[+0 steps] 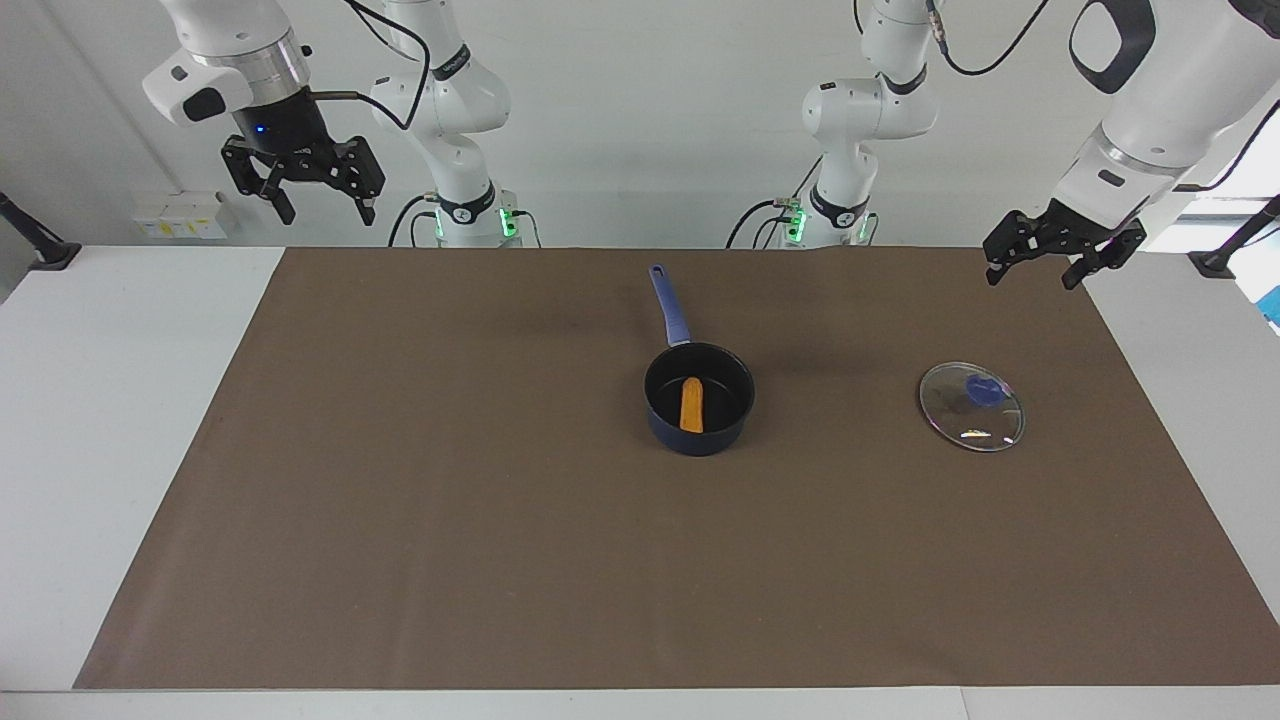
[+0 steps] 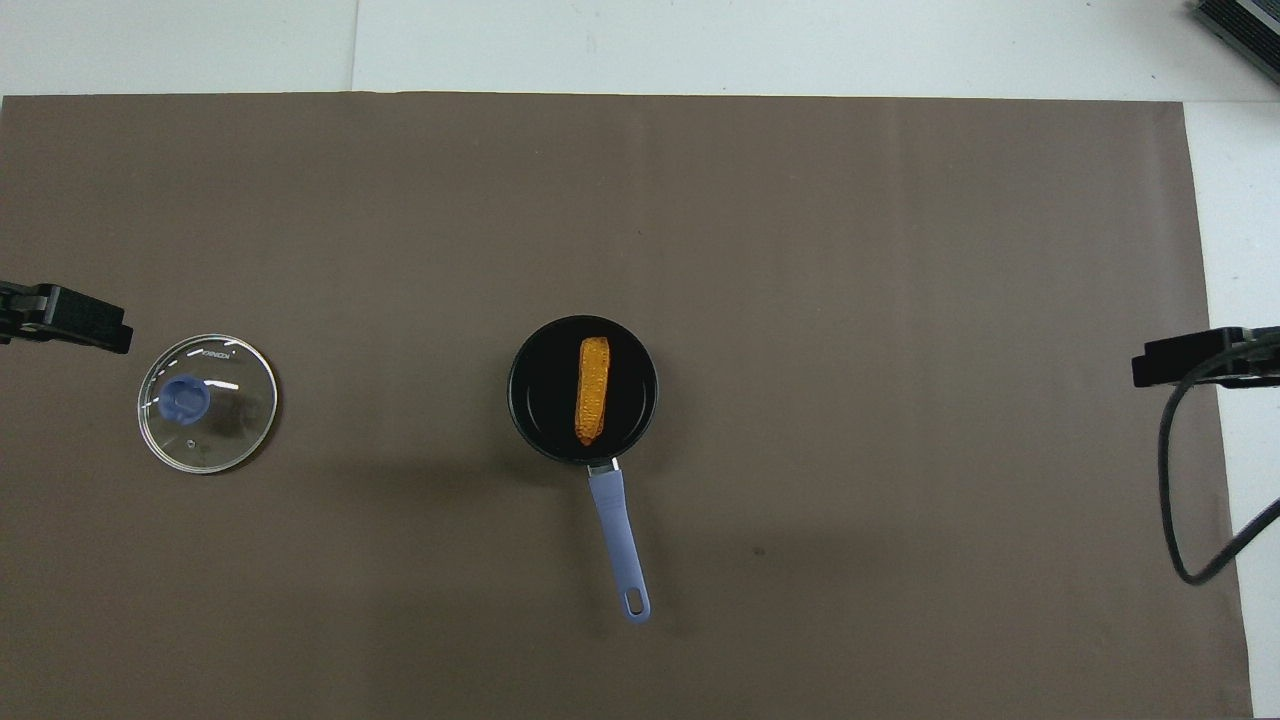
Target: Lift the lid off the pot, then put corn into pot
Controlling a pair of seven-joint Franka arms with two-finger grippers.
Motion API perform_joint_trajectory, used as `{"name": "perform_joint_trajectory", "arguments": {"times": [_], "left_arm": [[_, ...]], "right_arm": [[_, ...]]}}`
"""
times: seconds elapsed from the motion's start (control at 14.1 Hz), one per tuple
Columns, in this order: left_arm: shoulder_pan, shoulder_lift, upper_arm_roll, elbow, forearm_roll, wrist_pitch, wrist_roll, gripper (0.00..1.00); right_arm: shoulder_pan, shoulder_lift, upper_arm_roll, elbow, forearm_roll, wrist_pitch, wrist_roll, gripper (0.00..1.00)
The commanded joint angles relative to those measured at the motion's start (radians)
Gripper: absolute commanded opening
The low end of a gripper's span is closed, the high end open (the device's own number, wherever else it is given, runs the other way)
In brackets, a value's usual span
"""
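The dark blue pot [image 1: 699, 424] [image 2: 535, 420] stands mid-mat, its long handle [image 1: 669, 305] [image 2: 619, 540] pointing toward the robots. The orange-yellow corn [image 1: 691, 404] [image 2: 592, 390] lies inside the pot. The glass lid [image 1: 971, 406] [image 2: 208, 403] with its blue knob lies flat on the mat toward the left arm's end. My left gripper [image 1: 1034, 275] is open and empty, raised over the mat's edge at that end. My right gripper [image 1: 327, 212] is open and empty, raised high over the mat's edge at the right arm's end.
The brown mat [image 1: 450, 520] [image 2: 850, 250] covers most of the white table. A black cable [image 2: 1185, 500] hangs by the right arm at the mat's edge. Small white boxes [image 1: 180, 214] sit by the wall past the right arm's end.
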Motion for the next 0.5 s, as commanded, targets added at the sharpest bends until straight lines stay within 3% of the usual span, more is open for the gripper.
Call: {"name": "perform_joint_trajectory", "arguments": {"times": [0.0,0.42], "left_arm": [[0.003,-0.012,0.001,0.0,-0.009,-0.011,0.01,1.0],[0.003,-0.01,0.001,0.0,-0.009,-0.011,0.01,1.0]], "right_arm": [[-0.007,-0.01,0.001,-0.005,0.01,0.008,-0.021,1.0],[-0.046,-0.013,0.0,-0.003,0.004,-0.022,-0.022,1.0]]}}
